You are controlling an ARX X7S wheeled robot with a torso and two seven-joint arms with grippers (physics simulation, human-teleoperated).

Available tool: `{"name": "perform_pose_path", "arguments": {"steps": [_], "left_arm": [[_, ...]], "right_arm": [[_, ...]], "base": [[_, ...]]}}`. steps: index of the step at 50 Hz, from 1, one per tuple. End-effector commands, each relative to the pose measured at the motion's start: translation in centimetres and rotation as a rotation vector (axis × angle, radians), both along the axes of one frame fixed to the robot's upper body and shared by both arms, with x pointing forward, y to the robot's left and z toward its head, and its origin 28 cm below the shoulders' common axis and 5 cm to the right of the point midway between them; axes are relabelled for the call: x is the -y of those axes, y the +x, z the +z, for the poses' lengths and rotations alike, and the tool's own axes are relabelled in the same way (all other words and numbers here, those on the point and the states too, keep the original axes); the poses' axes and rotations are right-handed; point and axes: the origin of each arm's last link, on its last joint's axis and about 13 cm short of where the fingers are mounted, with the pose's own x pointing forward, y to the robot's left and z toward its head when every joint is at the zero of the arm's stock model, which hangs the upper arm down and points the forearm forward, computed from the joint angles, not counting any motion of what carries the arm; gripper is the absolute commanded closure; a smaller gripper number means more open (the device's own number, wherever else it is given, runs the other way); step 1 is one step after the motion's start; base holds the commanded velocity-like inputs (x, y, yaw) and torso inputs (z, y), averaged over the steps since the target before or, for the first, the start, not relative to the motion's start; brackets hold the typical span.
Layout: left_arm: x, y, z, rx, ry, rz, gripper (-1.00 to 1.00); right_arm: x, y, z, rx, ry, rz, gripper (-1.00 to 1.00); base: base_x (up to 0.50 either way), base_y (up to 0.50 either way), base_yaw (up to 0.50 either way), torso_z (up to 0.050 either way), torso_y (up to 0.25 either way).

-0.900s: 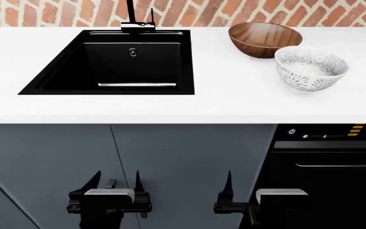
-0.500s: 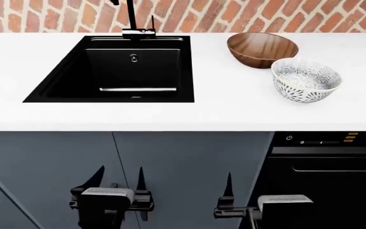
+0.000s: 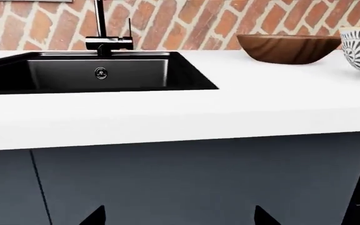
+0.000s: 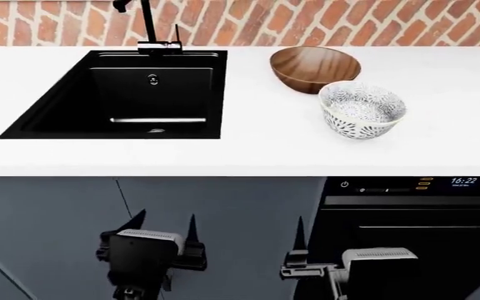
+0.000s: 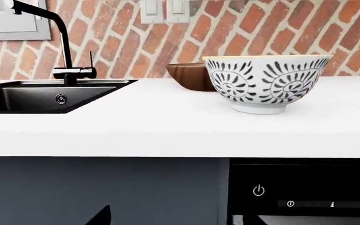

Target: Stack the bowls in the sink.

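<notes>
I'm approaching — both bowls sitting beside the matte black rectangular sink (image 4: 115, 94), left gripper (image 4: 163, 226) and right gripper (image 4: 299, 234) spread, empty — reaching next for the wide brown wood-grain bowl (image 4: 314, 67).

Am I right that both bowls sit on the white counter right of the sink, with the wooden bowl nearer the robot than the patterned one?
Not quite. Both bowls are on the counter right of the sink, but the head view shows the patterned bowl nearer the robot; the wooden bowl sits behind it, toward the brick wall.

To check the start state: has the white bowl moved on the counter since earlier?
No. The white bowl keeps its place beside the brown bowl, right of the sink; only the view shifted.
</notes>
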Motion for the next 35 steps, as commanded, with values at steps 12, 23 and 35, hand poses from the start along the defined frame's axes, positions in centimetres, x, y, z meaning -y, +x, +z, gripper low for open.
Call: {"name": "perform_pose_path", "arguments": {"steps": [12,23,35], "left_arm": [[0.2,0.1,0.9,-0.023,0.010,-0.028,-1.00],[-0.2,0.9,2.8,-0.034,-0.036,-0.071,-1.00],[-1.5,-0.5,9.6,-0.067,-0.162,-0.101,-1.00]], "right_arm": [[0.1,0.1,0.7,-0.004,0.017,-0.007,-1.00],[0.1,-0.3,1.8,0.002,0.005,0.007,-1.00],[0.4,-1.8,8.5,-0.012,-0.001,0.102,-1.00]], "base": [[0.00,-0.50,0.00,0.000,0.000],[0.00,-0.50,0.00,0.000,0.000],[0.00,-0.05,0.00,0.000,0.000]]}}
